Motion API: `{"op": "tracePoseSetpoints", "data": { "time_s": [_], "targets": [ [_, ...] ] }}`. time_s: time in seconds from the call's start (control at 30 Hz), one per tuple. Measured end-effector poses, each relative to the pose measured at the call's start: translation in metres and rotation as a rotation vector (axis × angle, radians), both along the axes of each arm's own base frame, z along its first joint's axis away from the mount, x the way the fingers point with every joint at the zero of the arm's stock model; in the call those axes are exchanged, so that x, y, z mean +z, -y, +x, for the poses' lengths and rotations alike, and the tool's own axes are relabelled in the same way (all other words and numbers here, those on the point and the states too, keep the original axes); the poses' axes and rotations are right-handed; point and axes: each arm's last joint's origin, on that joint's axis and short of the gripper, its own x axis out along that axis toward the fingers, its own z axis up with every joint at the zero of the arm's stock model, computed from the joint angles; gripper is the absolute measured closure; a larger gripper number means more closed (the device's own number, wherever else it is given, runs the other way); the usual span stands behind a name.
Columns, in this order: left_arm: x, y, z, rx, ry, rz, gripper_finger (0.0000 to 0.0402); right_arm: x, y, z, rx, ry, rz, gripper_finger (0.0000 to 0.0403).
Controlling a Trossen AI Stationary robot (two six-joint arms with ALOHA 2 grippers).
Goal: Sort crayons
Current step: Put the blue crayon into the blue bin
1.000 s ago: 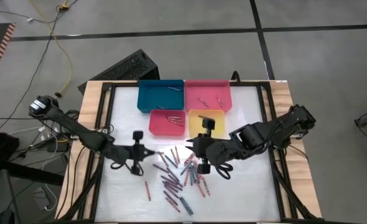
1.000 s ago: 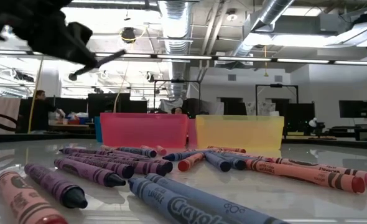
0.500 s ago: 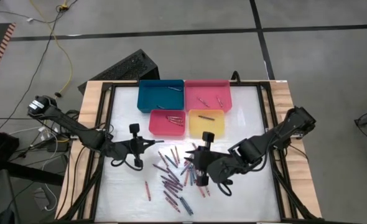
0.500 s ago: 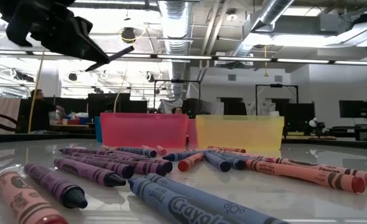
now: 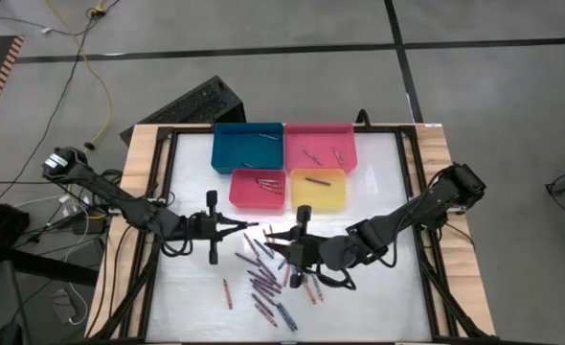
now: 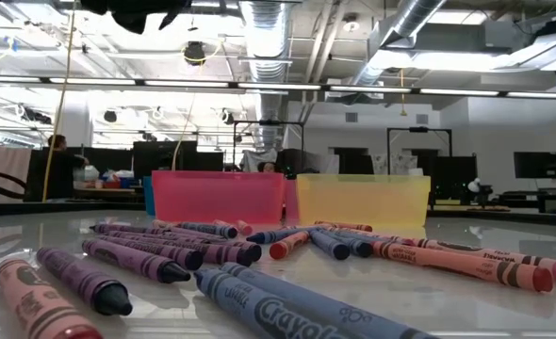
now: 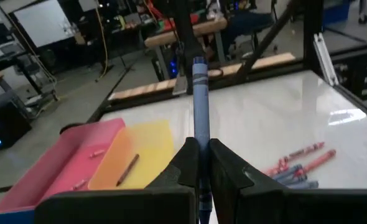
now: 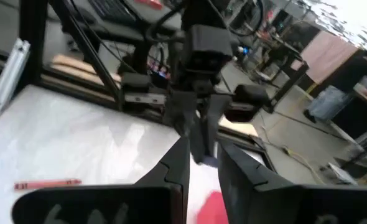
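Observation:
Several crayons [image 5: 268, 273] lie strewn on the white table, and the low view shows them up close [image 6: 212, 254]. My left gripper [image 5: 237, 227] hangs above the table left of the pile, shut on a blue crayon [image 7: 199, 106]. It points toward the table's right. My right gripper [image 5: 282, 247] hovers over the pile and points left at the left gripper. It is slightly open [image 8: 203, 163], and I see nothing pinched between its fingers. Only a dark bit of the left arm [image 6: 137, 11] shows at the top of the low view. My left gripper pinches the blue crayon between its two fingers at the crayon's rear part [image 7: 199, 146]. The fingers lie along the crayon, level, coming from the table's left. Most of the crayon sticks out ahead of the fingertips [image 5: 251, 226]. It is level and lifted clear of the table.
Four trays stand at the table's far middle: blue [image 5: 227, 146], pink [image 5: 319, 129], red [image 5: 244, 192] and yellow [image 5: 332, 192]. Each holds one or more crayons. A single red crayon [image 5: 228, 294] lies near the front left. A black frame [image 5: 163, 192] borders the table.
My left gripper has risen and tipped up from a downward slant to level. It still holds the blue crayon and has gone out of the low view's top. My right gripper has come away from the yellow tray toward the near edge and left. It has sunk over the pile.

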Motion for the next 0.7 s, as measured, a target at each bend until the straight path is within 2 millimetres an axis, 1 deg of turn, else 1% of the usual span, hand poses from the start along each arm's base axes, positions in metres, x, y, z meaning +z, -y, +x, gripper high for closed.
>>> {"op": "tracePoseSetpoints", "data": {
  "time_s": [0.07, 0.2, 0.37, 0.5, 0.6, 0.7],
  "targets": [
    [0.003, 0.0, 0.0, -0.003, 0.023, 0.005, 0.0399, -0.004, 0.004, 0.002, 0.002, 0.02, 0.021, 0.0321],
    [0.008, 0.0, 0.0, -0.003, 0.064, 0.034, 0.0399, -0.013, 0.008, 0.004, -0.007, -0.011, 0.044, 0.0321],
    [0.011, 0.002, 0.0, -0.029, 0.095, 0.028, 0.0399, -0.036, 0.02, 0.007, -0.037, -0.036, 0.049, 0.0321],
    [0.01, 0.005, -0.002, -0.046, 0.095, 0.001, 0.0399, -0.051, 0.043, 0.015, 0.06, 0.085, 0.133, 0.0321],
    [0.011, 0.007, -0.003, -0.056, 0.096, -0.003, 0.0399, -0.062, 0.063, 0.016, 0.151, 0.199, 0.214, 0.0321],
    [0.011, 0.009, -0.004, -0.05, 0.096, 0.006, 0.0399, -0.074, 0.08, 0.016, 0.223, 0.217, 0.285, 0.0321]
  ]
}}
